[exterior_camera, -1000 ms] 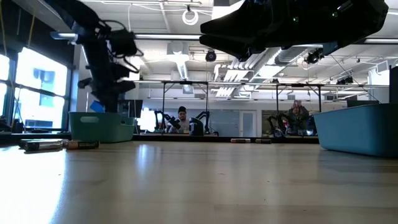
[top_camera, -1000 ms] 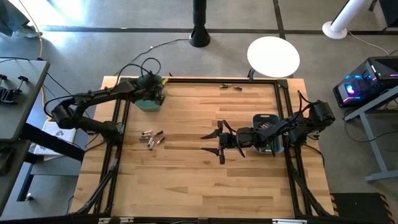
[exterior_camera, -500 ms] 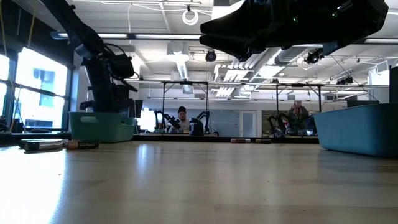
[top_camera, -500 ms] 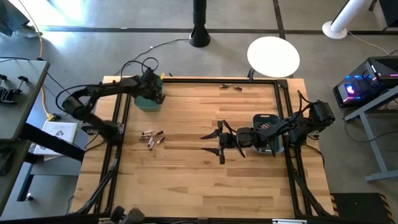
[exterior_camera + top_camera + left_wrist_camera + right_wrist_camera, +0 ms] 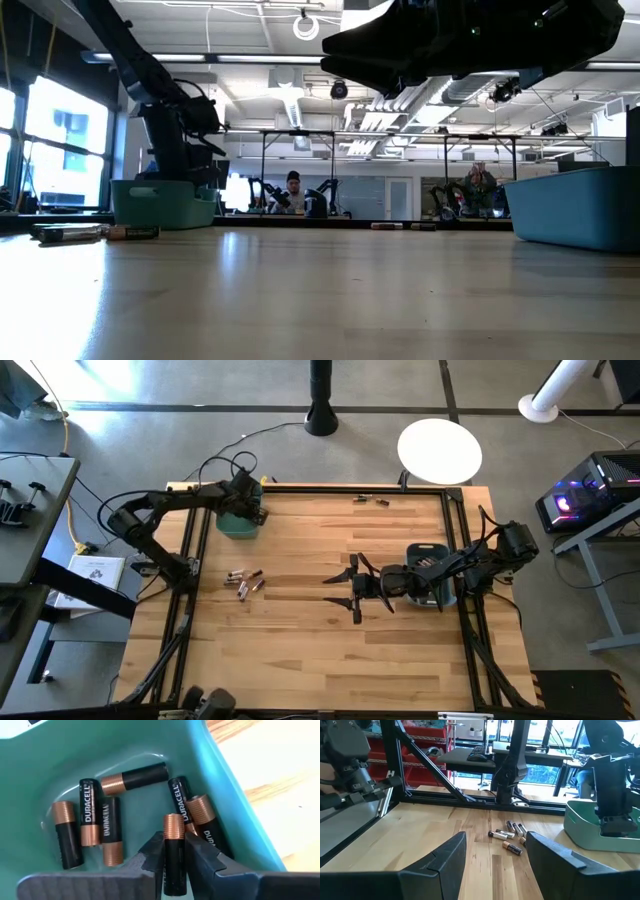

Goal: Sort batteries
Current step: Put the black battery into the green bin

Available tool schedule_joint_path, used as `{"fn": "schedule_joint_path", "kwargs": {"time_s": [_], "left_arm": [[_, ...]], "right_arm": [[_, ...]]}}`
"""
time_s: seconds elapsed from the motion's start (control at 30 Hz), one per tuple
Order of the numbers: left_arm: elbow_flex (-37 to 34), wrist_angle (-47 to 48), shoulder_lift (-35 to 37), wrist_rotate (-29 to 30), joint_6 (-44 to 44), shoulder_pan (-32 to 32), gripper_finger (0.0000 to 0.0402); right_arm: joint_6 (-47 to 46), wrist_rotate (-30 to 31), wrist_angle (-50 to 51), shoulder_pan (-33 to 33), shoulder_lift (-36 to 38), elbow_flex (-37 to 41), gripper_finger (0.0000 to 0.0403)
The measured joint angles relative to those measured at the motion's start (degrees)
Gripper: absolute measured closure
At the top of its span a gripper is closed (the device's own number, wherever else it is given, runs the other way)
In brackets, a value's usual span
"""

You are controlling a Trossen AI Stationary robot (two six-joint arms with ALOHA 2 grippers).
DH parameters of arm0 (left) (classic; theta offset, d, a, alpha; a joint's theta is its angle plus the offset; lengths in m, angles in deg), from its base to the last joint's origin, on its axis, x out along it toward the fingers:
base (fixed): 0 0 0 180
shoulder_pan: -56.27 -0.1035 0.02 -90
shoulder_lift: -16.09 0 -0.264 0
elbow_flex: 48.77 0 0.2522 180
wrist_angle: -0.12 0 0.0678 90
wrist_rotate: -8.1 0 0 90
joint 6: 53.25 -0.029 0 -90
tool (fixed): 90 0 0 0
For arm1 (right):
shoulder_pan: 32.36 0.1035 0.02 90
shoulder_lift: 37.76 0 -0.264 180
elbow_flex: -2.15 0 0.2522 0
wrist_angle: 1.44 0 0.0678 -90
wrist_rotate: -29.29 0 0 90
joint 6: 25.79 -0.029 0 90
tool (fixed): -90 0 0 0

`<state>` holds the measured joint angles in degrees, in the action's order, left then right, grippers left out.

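While over the green bin (image 5: 235, 800), left hand (image 5: 172, 857) narrowly pinching a battery (image 5: 174, 855), others beneath.

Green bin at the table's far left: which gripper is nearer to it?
Left. The left gripper is down inside the green bin, its jaws around a copper-topped battery. The right gripper hangs open over mid-table, well away from it.

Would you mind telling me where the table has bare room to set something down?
Free: the near half of the table, below the right gripper. Crowded: the green bin, full of batteries, and the loose cluster beside it.
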<state>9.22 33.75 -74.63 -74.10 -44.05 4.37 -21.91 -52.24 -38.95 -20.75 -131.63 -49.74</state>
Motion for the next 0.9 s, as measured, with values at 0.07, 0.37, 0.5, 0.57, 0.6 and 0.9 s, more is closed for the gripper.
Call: {"fn": "schedule_joint_path", "kwargs": {"time_s": [0.07,0.37,0.5,0.57,0.6,0.9], "left_arm": [[0.3,0.3,0.0,-0.3,-0.5,-0.2,0.0334],[8.2,10.7,-0.2,-0.2,-4.3,-1.4,0.0258],[12.6,14.7,1.6,-0.1,-6.5,-0.5,0.0246],[13.3,14.6,4.1,0.1,-6.9,1.0,0.0245],[13.3,14.6,5.9,0.5,-6.9,2.0,0.0246],[9.4,13.3,26.3,8.1,-2.7,19.2,0.0261]], "right_arm": [[0.0,0.0,0.0,0.0,0.0,0.0,0.0201],[0.0,0.0,0.0,0.0,0.0,0.0,0.0201],[-1.0,1.0,0.0,0.0,0.0,0.0,0.0201],[-2.0,2.1,0.0,0.0,0.0,0.0,0.0201],[-2.4,2.3,0.0,0.0,0.0,0.0,0.0201],[-2.4,0.5,-0.2,-1.3,0.0,0.0,0.0201]]}}
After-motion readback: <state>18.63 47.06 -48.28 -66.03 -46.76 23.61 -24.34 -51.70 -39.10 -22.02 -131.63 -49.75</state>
